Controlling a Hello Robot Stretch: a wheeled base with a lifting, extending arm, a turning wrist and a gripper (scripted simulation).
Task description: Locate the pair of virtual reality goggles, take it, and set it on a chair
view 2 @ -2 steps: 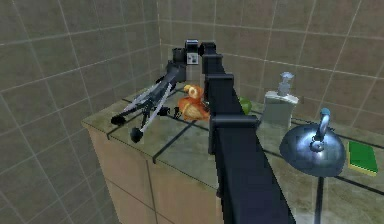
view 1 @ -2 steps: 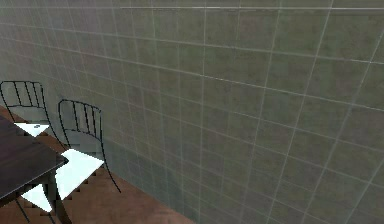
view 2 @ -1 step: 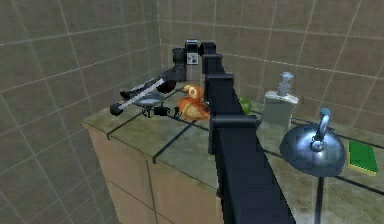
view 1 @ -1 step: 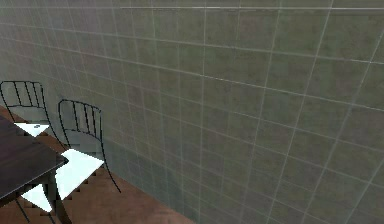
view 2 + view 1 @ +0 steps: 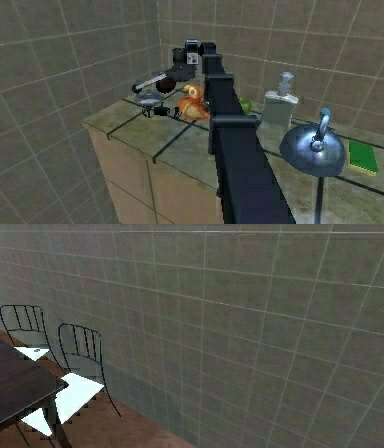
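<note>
The gripper point(image 5: 148, 84) is by a dark shape point(image 5: 153, 100) on the far counter point(image 5: 125, 132), perhaps the goggles; whether it holds anything I can't tell. The chair point(image 5: 84, 374) awaits.

Two chairs point(image 5: 80, 389) (white seats), one table point(image 5: 20, 384), one bottle point(image 5: 283, 95).

A home kitchen: grey-green tiled walls point(image 5: 250, 314), a tiled counter point(image 5: 130, 125) with a round metal kettle point(image 5: 312, 150) (green sponge point(image 5: 363, 158) beside it), a white-seated wire chair point(image 5: 80, 389).

Dark arm point(image 5: 236, 140) over a tiled counter point(image 5: 125, 135), hand point(image 5: 148, 84) near an orange object point(image 5: 192, 104), pale bottle point(image 5: 283, 96) at right.
</note>
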